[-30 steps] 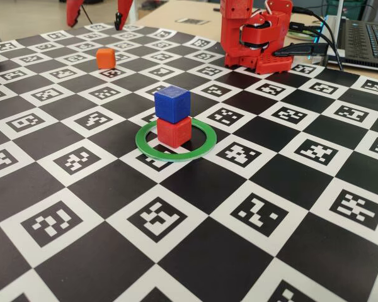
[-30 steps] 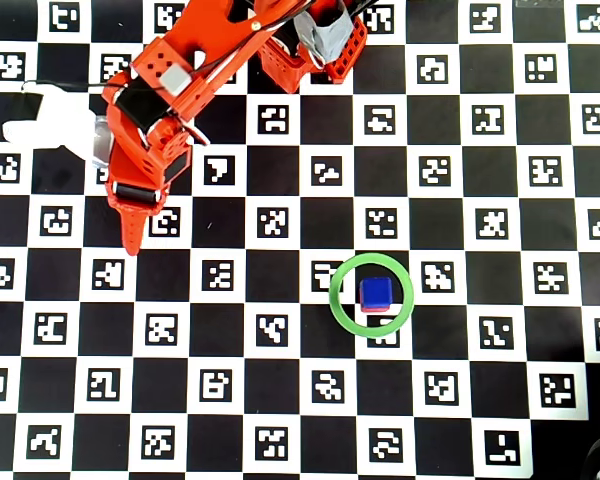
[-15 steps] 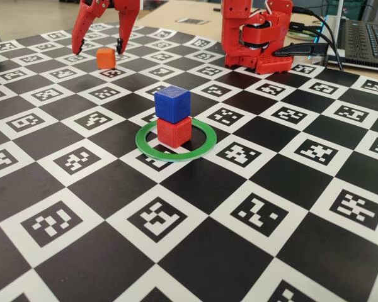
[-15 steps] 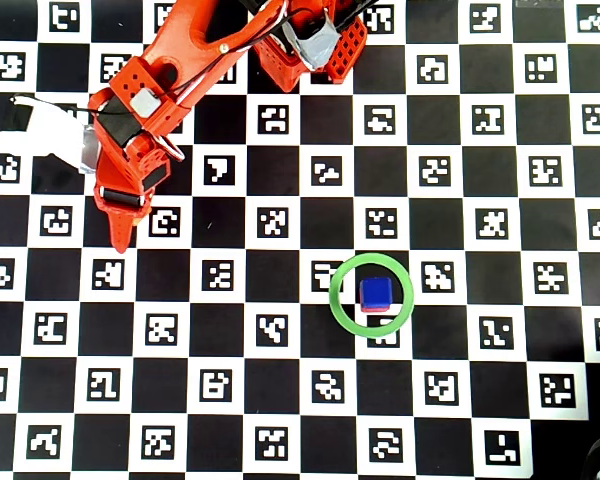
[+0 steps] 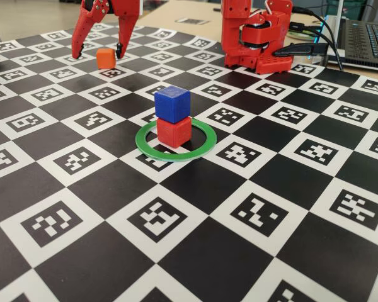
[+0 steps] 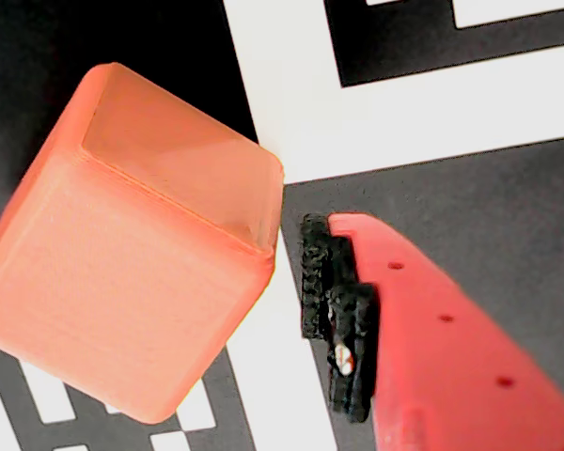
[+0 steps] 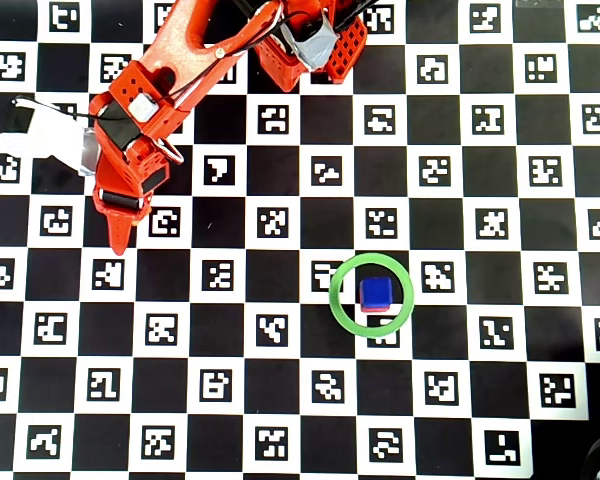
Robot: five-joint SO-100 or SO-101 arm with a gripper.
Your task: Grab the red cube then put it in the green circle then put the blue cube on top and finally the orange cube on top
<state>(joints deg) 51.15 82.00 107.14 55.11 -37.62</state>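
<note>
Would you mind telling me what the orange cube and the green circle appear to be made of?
The orange cube looks like matte, probably 3D-printed plastic: the wrist view shows fine layer lines, rounded edges and slightly translucent corners. The green circle seems a thin, flat, matte ring, plastic or possibly card; its pale edge leaves that open.

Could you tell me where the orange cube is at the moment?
In the fixed view the orange cube sits on the board at far left, between the open gripper's fingers, well behind the green circle.
</note>
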